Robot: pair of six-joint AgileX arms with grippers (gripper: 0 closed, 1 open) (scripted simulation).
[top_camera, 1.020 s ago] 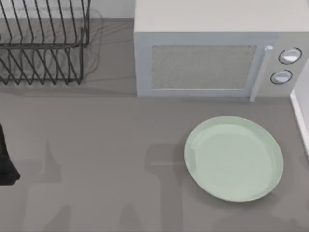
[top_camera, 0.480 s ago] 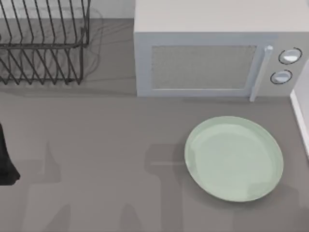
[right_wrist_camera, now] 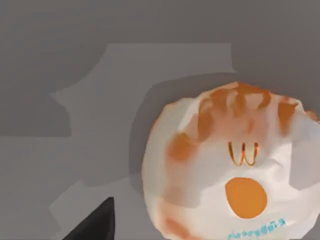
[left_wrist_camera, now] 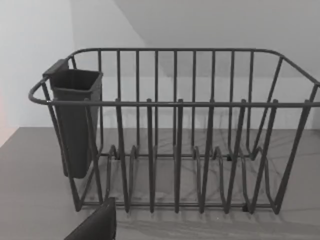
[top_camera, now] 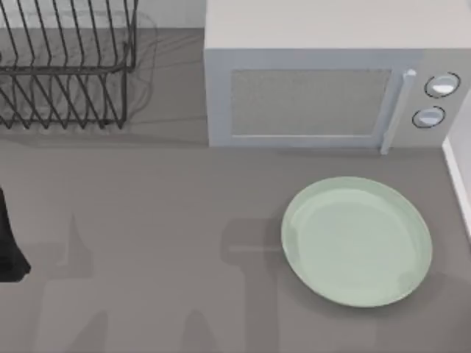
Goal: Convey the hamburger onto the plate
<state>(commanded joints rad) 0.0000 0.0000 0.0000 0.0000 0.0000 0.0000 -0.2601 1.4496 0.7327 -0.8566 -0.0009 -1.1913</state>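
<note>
Hanging close above the hamburger [right_wrist_camera: 227, 172], which sits on bare table, the right gripper [right_wrist_camera: 95, 222] seems placed for a grasp, its finger state impossible to tell, while the plate [top_camera: 356, 240] waits before the microwave [top_camera: 324, 88].

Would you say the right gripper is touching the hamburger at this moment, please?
Cannot tell. The right wrist view shows the hamburger close below the camera on the grey table, with one dark fingertip beside it, but no contact or gap shows plainly.

kitchen counter: microwave [top_camera: 324, 81], wire dish rack [top_camera: 66, 66], plate [top_camera: 357, 241]
</note>
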